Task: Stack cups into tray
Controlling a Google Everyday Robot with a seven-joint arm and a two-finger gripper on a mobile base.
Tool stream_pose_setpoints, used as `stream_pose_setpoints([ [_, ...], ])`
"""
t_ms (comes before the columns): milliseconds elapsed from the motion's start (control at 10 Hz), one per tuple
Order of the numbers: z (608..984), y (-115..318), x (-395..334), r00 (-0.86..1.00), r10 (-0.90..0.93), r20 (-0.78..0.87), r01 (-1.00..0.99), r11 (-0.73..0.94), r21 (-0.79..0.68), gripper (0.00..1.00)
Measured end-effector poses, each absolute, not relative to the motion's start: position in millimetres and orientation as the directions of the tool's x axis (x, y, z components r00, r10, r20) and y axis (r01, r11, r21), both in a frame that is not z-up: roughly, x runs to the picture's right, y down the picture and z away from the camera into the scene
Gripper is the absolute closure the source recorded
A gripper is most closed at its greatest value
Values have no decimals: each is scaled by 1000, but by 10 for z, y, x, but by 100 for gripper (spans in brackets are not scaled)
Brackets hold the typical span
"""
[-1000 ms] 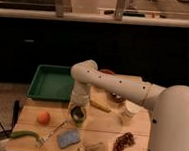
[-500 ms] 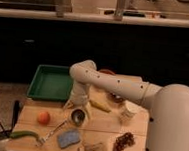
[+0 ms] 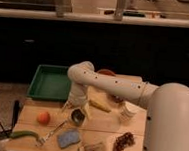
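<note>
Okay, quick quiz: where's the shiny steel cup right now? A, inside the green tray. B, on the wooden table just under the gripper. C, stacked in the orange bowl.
B: the steel cup sits on the wooden table directly below the gripper, outside the green tray.

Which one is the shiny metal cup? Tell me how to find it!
Start at the big green tray at the table's back left. Follow the white arm down to its gripper; the steel cup sits right below it. It is small, shiny and dark inside, unlike the blue sponge nearby.
</note>
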State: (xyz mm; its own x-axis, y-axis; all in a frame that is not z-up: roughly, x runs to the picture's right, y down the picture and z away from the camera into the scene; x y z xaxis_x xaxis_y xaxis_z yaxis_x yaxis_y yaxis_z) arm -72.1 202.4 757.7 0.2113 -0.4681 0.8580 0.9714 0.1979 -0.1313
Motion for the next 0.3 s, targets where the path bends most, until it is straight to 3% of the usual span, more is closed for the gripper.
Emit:
stream_pose_setpoints([
  [300,7688,2091,-716,201,-461,864,974,192,-124,20],
])
